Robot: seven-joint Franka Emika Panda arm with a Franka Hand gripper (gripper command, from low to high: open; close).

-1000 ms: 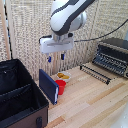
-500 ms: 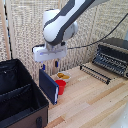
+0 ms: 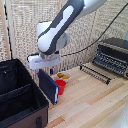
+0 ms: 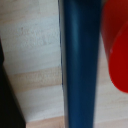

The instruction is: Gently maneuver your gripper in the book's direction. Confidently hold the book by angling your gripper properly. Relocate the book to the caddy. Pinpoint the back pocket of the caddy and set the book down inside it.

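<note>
The dark navy book (image 3: 49, 88) stands upright on the wooden table, between the black caddy (image 3: 15, 95) and a small red cup (image 3: 61, 86). My gripper (image 3: 43, 73) hangs straight above the book, its white block (image 3: 44, 61) just over the book's top edge and its dark fingers down at that edge. The fingers look apart, not closed on the book. The wrist view is filled by the book's navy edge (image 4: 80, 65) up close, with the red cup (image 4: 117, 50) beside it and the caddy's wall (image 4: 6, 100) at the other side. The caddy's narrow back pocket (image 3: 12, 80) is empty.
A black-and-silver toaster oven (image 3: 114, 54) stands at the exterior view's right, with a dark wire rack (image 3: 95, 73) lying in front of it. A small yellow item (image 3: 63, 76) sits behind the red cup. A woven screen backs the table.
My gripper has come down and moved toward the exterior view's left, from above the cup to just over the book's top edge. The book, cup and caddy have not moved.
</note>
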